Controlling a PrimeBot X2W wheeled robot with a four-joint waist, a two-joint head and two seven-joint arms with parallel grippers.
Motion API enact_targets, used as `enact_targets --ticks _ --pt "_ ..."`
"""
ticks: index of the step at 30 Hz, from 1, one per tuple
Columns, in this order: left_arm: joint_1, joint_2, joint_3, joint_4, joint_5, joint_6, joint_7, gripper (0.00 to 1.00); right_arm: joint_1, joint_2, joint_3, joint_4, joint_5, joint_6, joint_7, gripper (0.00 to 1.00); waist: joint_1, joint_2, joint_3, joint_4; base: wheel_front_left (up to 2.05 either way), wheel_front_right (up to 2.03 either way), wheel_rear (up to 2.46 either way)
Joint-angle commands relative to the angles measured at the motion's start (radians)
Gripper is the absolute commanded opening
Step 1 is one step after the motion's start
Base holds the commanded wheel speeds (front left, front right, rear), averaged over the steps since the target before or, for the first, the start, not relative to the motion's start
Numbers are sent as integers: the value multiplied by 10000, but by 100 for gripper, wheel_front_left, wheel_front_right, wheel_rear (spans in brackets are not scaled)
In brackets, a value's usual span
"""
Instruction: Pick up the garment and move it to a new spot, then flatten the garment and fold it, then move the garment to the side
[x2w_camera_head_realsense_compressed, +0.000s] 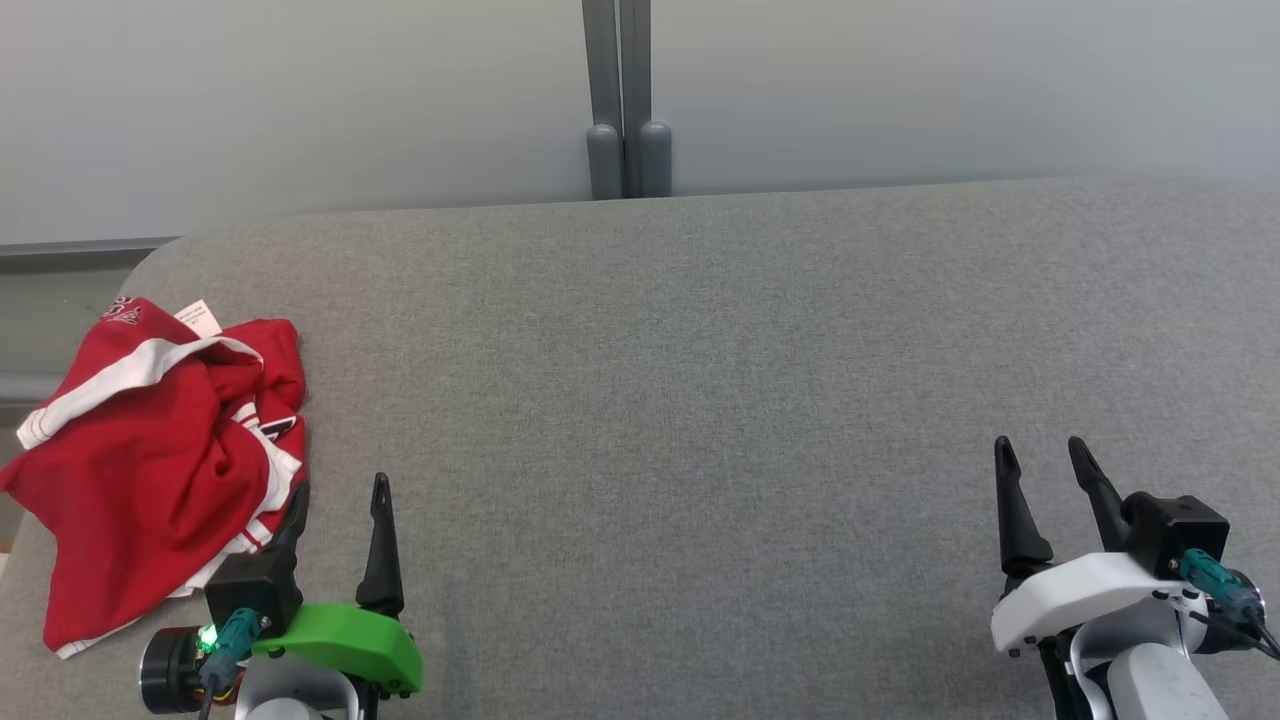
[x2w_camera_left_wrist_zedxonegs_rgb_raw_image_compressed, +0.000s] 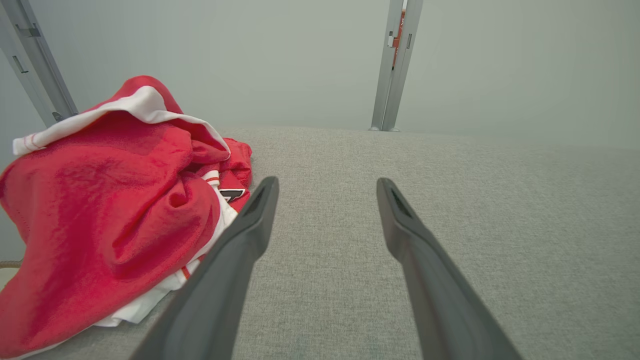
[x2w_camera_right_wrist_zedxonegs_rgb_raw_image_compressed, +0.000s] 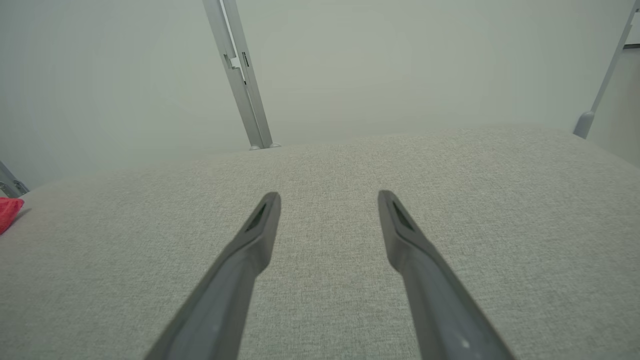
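The garment (x2w_camera_head_realsense_compressed: 150, 440) lies crumpled in a heap at the left edge of the grey fabric table (x2w_camera_head_realsense_compressed: 700, 400). It is red with white bands, some red-and-white striped trim and a small white label on top. My left gripper (x2w_camera_head_realsense_compressed: 340, 487) stands open just to the right of the heap, its left finger (x2w_camera_head_realsense_compressed: 295, 510) beside the cloth, nothing between the fingers. In the left wrist view the garment (x2w_camera_left_wrist_zedxonegs_rgb_raw_image_compressed: 100, 200) bulges left of my open left gripper (x2w_camera_left_wrist_zedxonegs_rgb_raw_image_compressed: 327, 182). My right gripper (x2w_camera_head_realsense_compressed: 1040, 447) is open over bare table at the lower right, far from the garment (x2w_camera_right_wrist_zedxonegs_rgb_raw_image_compressed: 7, 212).
Two grey posts (x2w_camera_head_realsense_compressed: 625, 100) stand behind the table's far edge at the centre, against a pale wall. The table's rounded left corner (x2w_camera_head_realsense_compressed: 160, 260) lies just behind the heap. Grey fabric stretches between both grippers.
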Motion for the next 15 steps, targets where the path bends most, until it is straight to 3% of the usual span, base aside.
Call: enact_targets --ticks 1,15 --pt "-72 47 29 0 213 29 -103 100 -64 3 -56 12 -220 6 -126 100 0 0 -32 1 0 0 0" --pt "166 -23 132 78 1080 29 -340 100 58 60 -134 82 -1169 6 -369 100 0 0 -125 -3 0 0 0"
